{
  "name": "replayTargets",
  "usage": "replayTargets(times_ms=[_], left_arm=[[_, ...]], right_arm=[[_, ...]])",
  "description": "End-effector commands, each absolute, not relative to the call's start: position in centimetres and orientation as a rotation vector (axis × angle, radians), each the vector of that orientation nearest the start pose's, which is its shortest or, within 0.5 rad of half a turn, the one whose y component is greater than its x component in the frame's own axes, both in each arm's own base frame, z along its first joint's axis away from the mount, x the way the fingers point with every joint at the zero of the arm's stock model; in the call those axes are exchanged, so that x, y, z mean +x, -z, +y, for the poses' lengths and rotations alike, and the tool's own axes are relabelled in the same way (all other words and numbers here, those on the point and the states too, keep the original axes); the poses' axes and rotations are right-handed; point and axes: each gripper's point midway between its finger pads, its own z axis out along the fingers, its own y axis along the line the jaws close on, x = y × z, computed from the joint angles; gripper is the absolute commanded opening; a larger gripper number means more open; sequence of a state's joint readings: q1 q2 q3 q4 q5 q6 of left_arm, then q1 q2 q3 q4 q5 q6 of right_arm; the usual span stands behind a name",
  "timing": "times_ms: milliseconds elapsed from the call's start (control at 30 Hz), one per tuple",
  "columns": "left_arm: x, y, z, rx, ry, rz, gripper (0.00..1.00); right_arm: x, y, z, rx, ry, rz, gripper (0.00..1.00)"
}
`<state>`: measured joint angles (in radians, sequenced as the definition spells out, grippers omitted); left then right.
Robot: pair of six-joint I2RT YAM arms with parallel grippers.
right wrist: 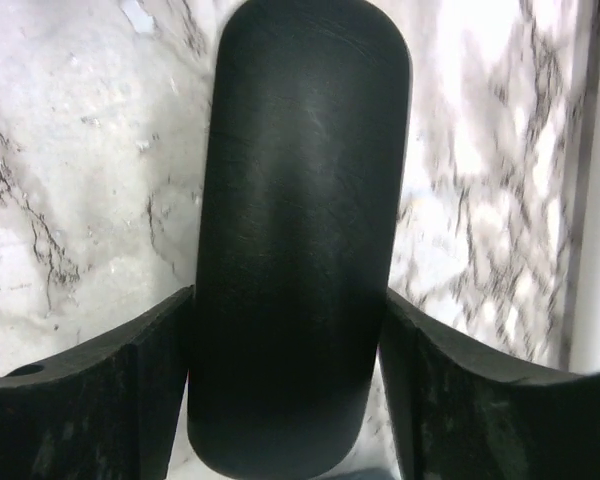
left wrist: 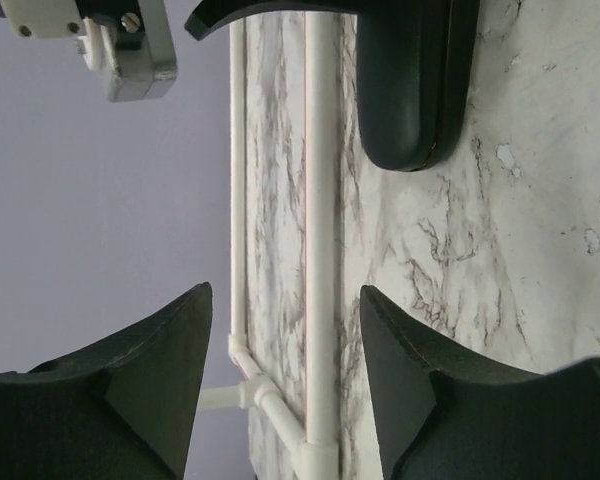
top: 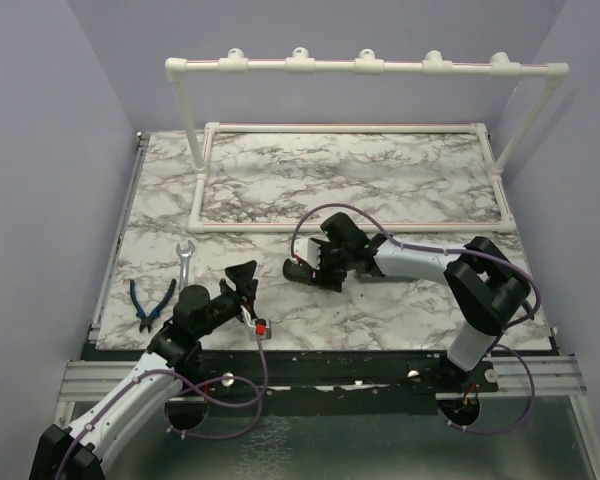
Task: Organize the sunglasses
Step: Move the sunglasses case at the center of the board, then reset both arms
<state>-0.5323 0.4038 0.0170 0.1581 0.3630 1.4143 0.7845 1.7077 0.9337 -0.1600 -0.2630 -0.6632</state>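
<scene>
No sunglasses show in any view. A black oval case lies on the marble table, and my right gripper is open around it, a finger beside each long side. From above, the right gripper sits at the table's middle with the case under it. My left gripper hovers just left of it near the front edge. Its jaws stand open with nothing between them, and the case's rounded end lies ahead of them.
A white PVC pipe rack with a rectangular base frame stands on the far half of the table. Blue-handled pliers and a silver wrench lie at the front left. Purple walls close in on the left, back and right.
</scene>
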Motion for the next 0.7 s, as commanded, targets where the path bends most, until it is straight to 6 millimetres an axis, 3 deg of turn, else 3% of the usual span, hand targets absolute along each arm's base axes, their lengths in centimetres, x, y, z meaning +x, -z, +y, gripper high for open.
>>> replayTargets(times_ms=[0, 33, 133, 233, 367, 467, 567, 600, 667], left_arm=[[22.0, -7.0, -14.0, 1.609, -0.245, 1.025, 0.62], [22.1, -7.1, -13.9, 1.593, -0.243, 1.047, 0.63], [22.6, -7.5, -13.6, 1.547, -0.243, 1.098, 0.64], [22.9, -8.1, -13.3, 1.493, -0.236, 1.147, 0.64], [23.5, -9.6, -13.1, 1.358, -0.18, 1.254, 0.66], [24.2, -11.0, -12.4, 1.193, -0.139, 1.373, 0.66], [24.5, -12.7, -11.7, 1.013, -0.066, 1.431, 0.71], [24.7, -13.3, -11.4, 0.946, -0.043, 1.451, 0.73], [25.0, -14.0, -10.7, 0.864, -0.027, 1.477, 0.75]], right_arm=[[25.8, -1.1, 29.4, -1.975, -0.389, 1.706, 0.93], [25.9, -1.1, 29.4, -1.973, -0.387, 1.705, 0.99], [26.2, -2.3, 29.7, -1.938, -0.381, 1.691, 1.0], [26.1, -4.7, 30.2, -1.883, -0.403, 1.643, 1.0], [26.1, -9.7, 30.5, -1.752, -0.397, 1.526, 1.0], [25.5, -14.9, 30.4, -1.595, -0.429, 1.423, 1.0], [25.8, -19.3, 28.5, -1.341, -0.487, 1.449, 1.0], [27.0, -20.6, 27.3, -1.197, -0.483, 1.491, 1.0], [30.3, -21.6, 22.9, -0.837, -0.419, 1.656, 1.0]])
